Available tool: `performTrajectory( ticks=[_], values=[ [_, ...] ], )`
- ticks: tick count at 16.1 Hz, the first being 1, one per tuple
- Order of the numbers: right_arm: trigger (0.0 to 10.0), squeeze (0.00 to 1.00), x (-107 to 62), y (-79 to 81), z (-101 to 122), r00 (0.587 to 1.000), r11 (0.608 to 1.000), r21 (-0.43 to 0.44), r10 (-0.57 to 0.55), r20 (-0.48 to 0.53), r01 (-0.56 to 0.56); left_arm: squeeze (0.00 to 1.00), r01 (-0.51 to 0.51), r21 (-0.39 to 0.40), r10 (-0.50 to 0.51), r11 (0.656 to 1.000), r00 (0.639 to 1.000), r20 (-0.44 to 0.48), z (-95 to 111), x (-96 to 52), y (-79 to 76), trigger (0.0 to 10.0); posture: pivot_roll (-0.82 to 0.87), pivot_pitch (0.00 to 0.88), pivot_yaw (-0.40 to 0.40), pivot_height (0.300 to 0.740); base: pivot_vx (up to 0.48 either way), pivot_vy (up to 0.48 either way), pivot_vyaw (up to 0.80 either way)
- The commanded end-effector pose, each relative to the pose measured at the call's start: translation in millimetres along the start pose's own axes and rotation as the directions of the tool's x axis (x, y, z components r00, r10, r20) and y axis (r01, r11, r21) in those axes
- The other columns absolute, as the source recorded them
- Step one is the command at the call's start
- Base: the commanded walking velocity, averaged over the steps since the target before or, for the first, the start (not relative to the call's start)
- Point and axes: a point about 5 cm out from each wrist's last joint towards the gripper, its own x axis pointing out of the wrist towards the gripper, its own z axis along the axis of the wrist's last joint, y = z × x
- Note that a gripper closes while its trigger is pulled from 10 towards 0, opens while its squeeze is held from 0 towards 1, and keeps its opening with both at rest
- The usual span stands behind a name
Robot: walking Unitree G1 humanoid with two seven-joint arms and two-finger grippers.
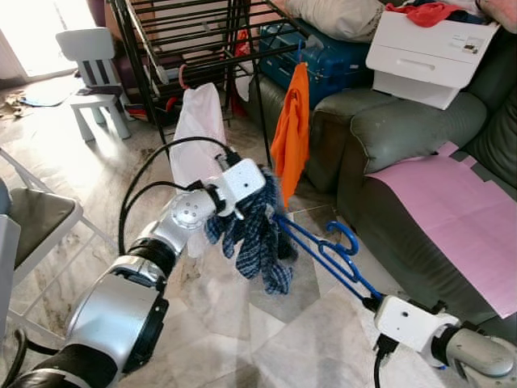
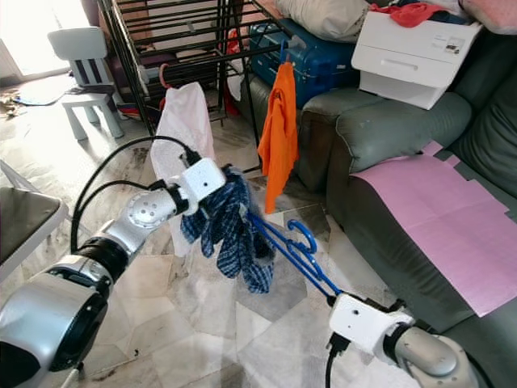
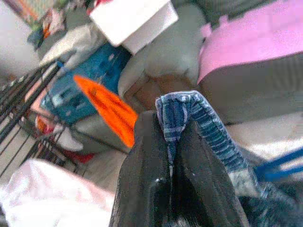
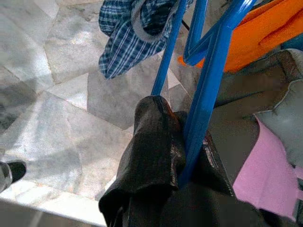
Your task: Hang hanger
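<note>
Left eye view: the left claw [image 1: 257,196], clenched on a blue plaid garment [image 1: 257,234], holds it up at centre frame, while the right claw [image 1: 370,301], at 5 o'clock, grips one end of the blue hanger [image 1: 323,246]. The hanger runs on a slant between the two, its hook curling up just beside the grey sofa [image 1: 388,129]. The black drying rack [image 1: 186,40] stands at 12 o'clock, well apart, with an orange cloth [image 1: 292,129] and a pale pink one [image 1: 196,133] hanging from it.

Right eye view: the same scene; the garment droops over the hanger's far end.

Left wrist view: both black fingers [image 3: 142,179] pinch a fold of plaid cloth, the orange cloth beyond at 10 o'clock.

Right wrist view: the fingers [image 4: 156,156] clamp the hanger's blue bar, the garment dangling past them at 12 o'clock over the marble floor [image 4: 57,94].

Done well, the step probably calls for seating the cloth fully on the hanger, keeping the bar level so nothing slides off, then carrying the hook up to a free rail away from the cloths already hung.
</note>
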Motion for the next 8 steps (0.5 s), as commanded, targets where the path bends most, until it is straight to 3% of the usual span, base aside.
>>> performTrajectory(
  ticks=[1,5,6,8],
  values=[
    [10.0,0.0,2.5,1.5,1,1.0,1.0,0.006,0.013,0.016,-0.013,0.0,0.0,0.03,-0.002,1.0,0.998,0.055,10,1.4,6.5,10.0,-0.05,0.0,0.062,0.74,0.0,0.0,0.0],
    [10.0,0.0,11.3,-10.1,-14,0.996,0.988,0.136,-0.08,0.027,0.076,0.0,0.036,-0.02,-0.032,0.999,0.98,0.195,32,8.0,8.9,10.0,-0.03,0.0,0.049,0.74,0.0,0.0,0.0],
    [10.0,0.0,13.4,-26.4,-20,0.977,0.956,0.21,-0.21,0.016,0.203,0.0,0.057,-0.042,-0.045,0.998,0.968,0.248,42,10.7,10.1,10.0,-0.02,0.0,0.046,0.74,0.0,0.0,0.0],
    [10.0,0.0,9.6,-45.0,-26,0.948,0.906,0.301,-0.318,0.017,0.299,0.0,0.062,-0.036,-0.047,0.997,0.949,0.312,55,12.9,14.2,10.0,-0.02,0.0,0.044,0.74,0.0,0.0,0.0]
  ],
)
